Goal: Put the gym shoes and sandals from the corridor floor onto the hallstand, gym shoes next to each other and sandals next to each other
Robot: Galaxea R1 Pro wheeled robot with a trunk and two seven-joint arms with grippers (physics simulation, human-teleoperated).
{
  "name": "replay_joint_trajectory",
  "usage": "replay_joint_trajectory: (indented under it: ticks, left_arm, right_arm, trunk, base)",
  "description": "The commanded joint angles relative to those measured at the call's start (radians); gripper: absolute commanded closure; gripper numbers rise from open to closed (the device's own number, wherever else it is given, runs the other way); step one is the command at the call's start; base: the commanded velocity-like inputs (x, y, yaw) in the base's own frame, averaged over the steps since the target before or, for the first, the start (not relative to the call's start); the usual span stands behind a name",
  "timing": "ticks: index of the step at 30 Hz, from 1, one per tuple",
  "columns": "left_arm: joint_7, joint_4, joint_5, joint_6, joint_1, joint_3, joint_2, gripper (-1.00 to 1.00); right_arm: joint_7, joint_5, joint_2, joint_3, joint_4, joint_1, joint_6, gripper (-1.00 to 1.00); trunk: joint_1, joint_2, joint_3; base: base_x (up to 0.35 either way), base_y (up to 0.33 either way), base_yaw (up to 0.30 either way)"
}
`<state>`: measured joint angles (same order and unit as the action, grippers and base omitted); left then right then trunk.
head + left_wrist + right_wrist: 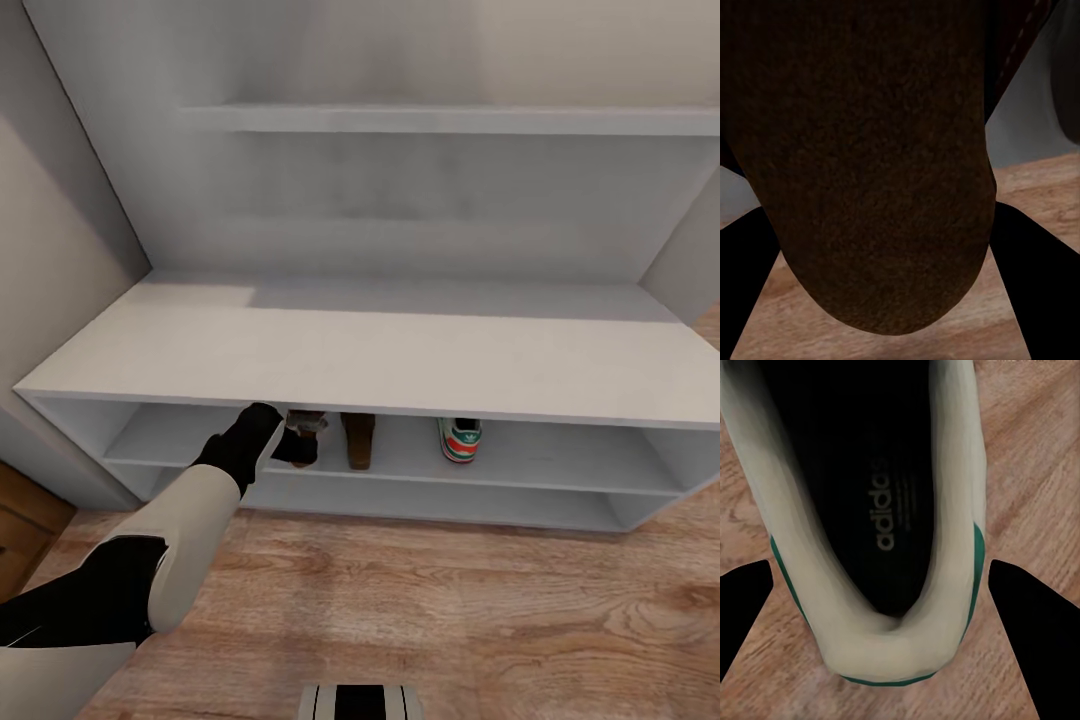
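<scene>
On the hallstand (360, 360), the upper shelf slot holds one gym shoe (459, 439) and one sandal (359, 440), well apart. The left gripper (303, 437) clasps a second sandal (870, 157) at that slot, half hidden under the bench top. A second gym shoe (870, 521) sits between the right gripper's fingers (1039, 630) above the corridor floor (1035, 457); whether they grip it I cannot tell.

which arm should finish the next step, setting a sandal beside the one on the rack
Left. The left gripper is at the upper shelf of the hallstand, a brown sandal between its fingers, right beside the shelved sandal. The right wrist view has a gym shoe over floor.
</scene>
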<state>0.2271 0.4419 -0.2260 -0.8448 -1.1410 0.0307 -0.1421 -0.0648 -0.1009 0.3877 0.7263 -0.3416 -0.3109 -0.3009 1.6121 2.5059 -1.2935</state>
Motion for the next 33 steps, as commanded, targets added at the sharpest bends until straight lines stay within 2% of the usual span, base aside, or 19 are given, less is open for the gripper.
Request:
replay_joint_trajectory:
  ticks: [1, 18, 19, 33]
  left_arm:
    - [0.008, 0.001, -0.01, -0.003, 0.0, 0.004, -0.001, 1.0]
    - [0.018, 0.002, -0.004, -0.002, 0.0, 0.004, -0.002, 1.0]
    - [0.018, 0.002, -0.003, -0.002, 0.0, 0.004, -0.001, -1.0]
    - [0.018, 0.007, -0.003, 0.0, 0.0, 0.005, 0.001, -1.0]
  right_arm:
    - [0.0, -0.011, 0.0, -0.002, 0.001, 0.0, -0.004, 1.0]
    - [0.0, -0.01, 0.0, -0.002, 0.001, 0.0, -0.004, 1.0]
    - [0.0, -0.01, 0.0, -0.002, 0.001, 0.0, -0.004, 1.0]
    - [0.0, -0.011, 0.0, -0.002, 0.001, 0.0, -0.004, 1.0]
  trunk:
    - [0.0, 0.0, -0.001]
    - [0.0, 0.0, -0.001]
    - [0.0, 0.0, -0.001]
    - [0.0, 0.0, -0.001]
  base:
    - [0.028, -0.009, 0.0]
    - [0.001, 0.0, 0.0]
    - [0.0, 0.0, 0.0]
    - [0.0, 0.0, 0.0]
